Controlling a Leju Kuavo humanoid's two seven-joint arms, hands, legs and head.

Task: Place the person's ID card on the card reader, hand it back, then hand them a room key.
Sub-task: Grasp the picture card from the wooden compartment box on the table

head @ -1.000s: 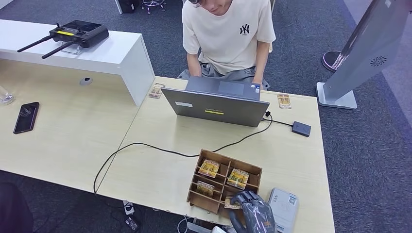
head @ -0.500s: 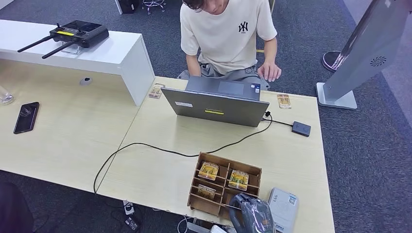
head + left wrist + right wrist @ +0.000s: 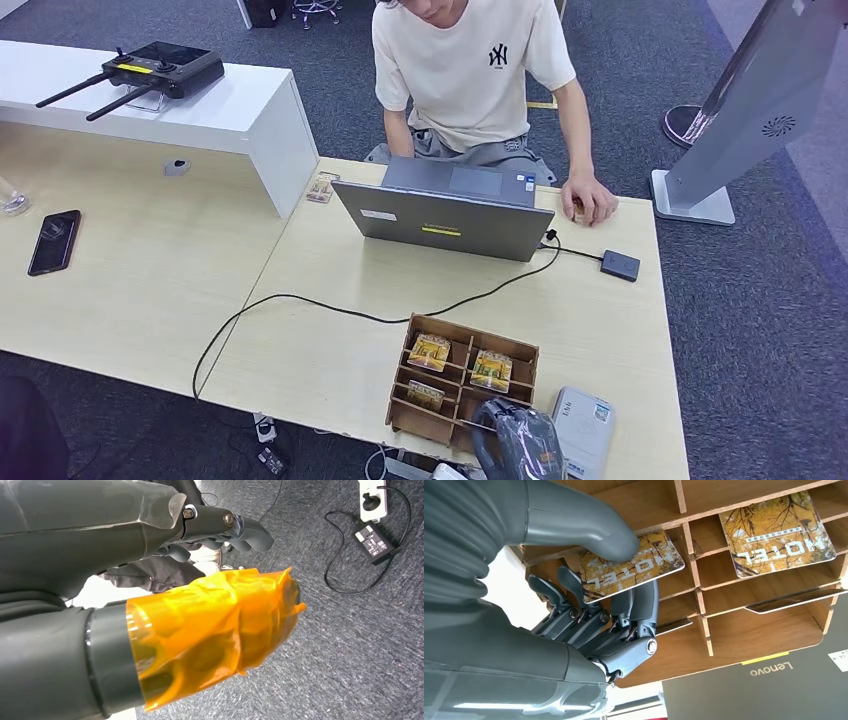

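A laptop (image 3: pixel 455 205) stands open at the table's (image 3: pixel 330 290) far edge, and to its right a person's hand (image 3: pixel 588 199) rests on the tabletop over the ID card there, near the small dark card reader (image 3: pixel 620 264). At the near edge the right hand (image 3: pixel 589 610) pinches a room key (image 3: pixel 631 567) between thumb and fingers at the wooden divided box (image 3: pixel 462 378), beside a white device (image 3: pixel 583 430). The left hand (image 3: pixel 220 530) hangs over the carpet with fingers extended, holding nothing.
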